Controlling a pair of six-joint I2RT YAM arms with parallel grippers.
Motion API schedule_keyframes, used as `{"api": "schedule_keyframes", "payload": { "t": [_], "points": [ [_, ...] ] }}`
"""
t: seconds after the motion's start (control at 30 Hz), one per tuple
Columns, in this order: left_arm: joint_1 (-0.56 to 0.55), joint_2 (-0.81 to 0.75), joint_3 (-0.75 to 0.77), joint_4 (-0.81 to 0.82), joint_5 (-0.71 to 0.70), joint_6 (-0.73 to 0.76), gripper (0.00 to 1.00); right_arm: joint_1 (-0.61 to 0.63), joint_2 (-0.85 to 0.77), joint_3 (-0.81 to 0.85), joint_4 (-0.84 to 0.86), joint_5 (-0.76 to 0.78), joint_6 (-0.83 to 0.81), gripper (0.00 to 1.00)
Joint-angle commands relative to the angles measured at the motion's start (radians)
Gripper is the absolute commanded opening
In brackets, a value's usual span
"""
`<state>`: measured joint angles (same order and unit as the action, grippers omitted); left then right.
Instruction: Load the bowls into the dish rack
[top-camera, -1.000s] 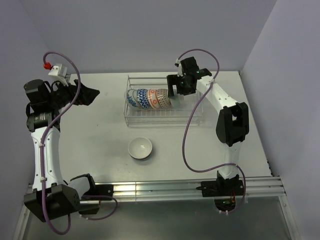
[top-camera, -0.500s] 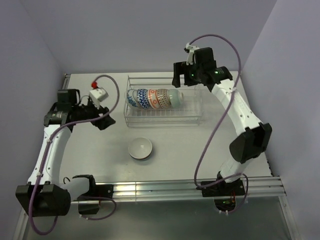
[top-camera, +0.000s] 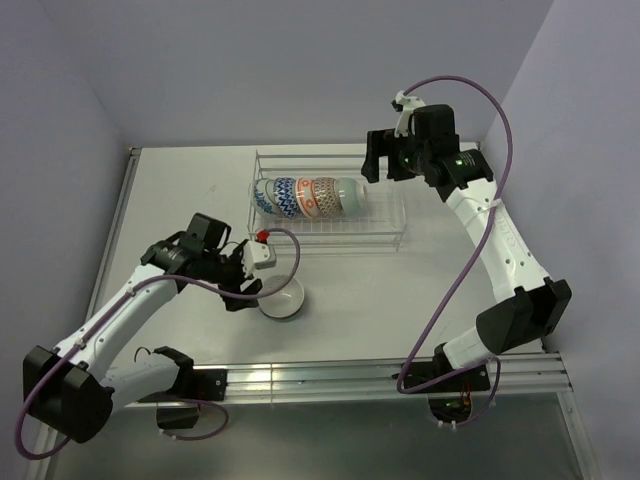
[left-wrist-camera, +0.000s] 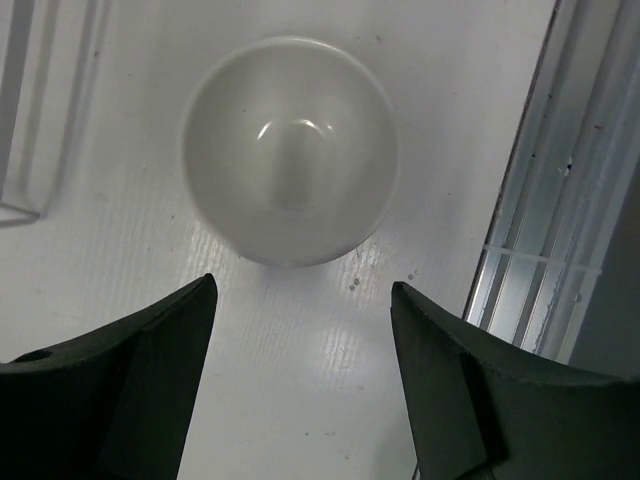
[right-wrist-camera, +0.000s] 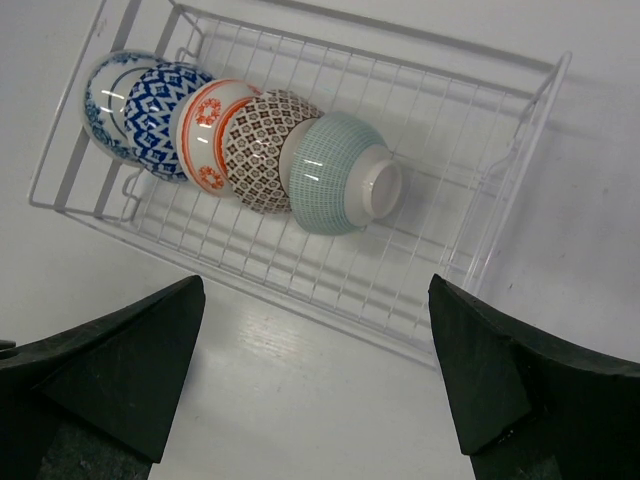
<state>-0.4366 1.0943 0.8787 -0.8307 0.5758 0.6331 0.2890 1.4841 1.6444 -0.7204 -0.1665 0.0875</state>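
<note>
white bowl outside rack, both pincers spread and empty

the dish rack (right-wrist-camera: 455, 150) stood on the grey table (top-camera: 180, 190), toward its far side. five bowls lay in it on their sides, nested in one row that filled the left part of the rack: a blue-ringed bowl (right-wrist-camera: 105, 100) at the left end, then a blue diamond-patterned bowl (right-wrist-camera: 160, 120), an orange-red patterned bowl (right-wrist-camera: 210, 130), a grey-brown patterned bowl (right-wrist-camera: 262, 150) and a pale green lined bowl (right-wrist-camera: 335, 175), whose white foot pointed to the bare right part of the rack. each bowl touched its neighbour

the plain white bowl (left-wrist-camera: 290, 150) was not in the rack. it sat upright on the table, mouth up, near the rack's front wall but apart from it

the left gripper (left-wrist-camera: 303, 300) hung over the table just beside the white bowl, on its left in the top view. its jaws were spread, with nothing between them; in the wrist view the gripper lay short of the bowl's rim and did not touch it

the right gripper (right-wrist-camera: 315, 290) was held above the far right part of the rack, clear of rack and bowls. its jaws were spread wide and pinched nothing

an aluminium rail (top-camera: 350, 375) ran along the near edge of the table, by the arm bases
</note>
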Motion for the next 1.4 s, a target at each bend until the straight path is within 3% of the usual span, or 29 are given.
{"api": "schedule_keyframes", "payload": {
  "t": [0.0,0.17,0.67,1.07,1.3,1.37],
  "points": [
    [-0.074,-0.027,-0.003,-0.001,0.033,0.117,0.75,-0.013,-0.045,-0.015,0.013,-0.039,-0.015,1.00],
    [-0.172,0.052,-0.001,-0.012,0.024,0.197,0.73,-0.021,-0.042,-0.011,-0.004,-0.091,-0.023,1.00],
    [-0.241,0.266,0.011,-0.013,-0.019,0.369,0.64,-0.077,-0.025,-0.037,-0.016,-0.171,0.008,1.00],
    [-0.248,0.338,0.034,-0.024,-0.021,0.401,0.43,-0.093,-0.016,-0.044,-0.013,-0.194,0.017,1.00],
    [-0.251,0.338,0.051,-0.044,-0.014,0.404,0.24,-0.100,-0.015,-0.051,-0.014,-0.205,0.015,1.00],
    [-0.249,0.334,0.060,-0.057,-0.007,0.402,0.22,-0.103,-0.013,-0.048,-0.014,-0.211,0.015,1.00]
  ]
}}
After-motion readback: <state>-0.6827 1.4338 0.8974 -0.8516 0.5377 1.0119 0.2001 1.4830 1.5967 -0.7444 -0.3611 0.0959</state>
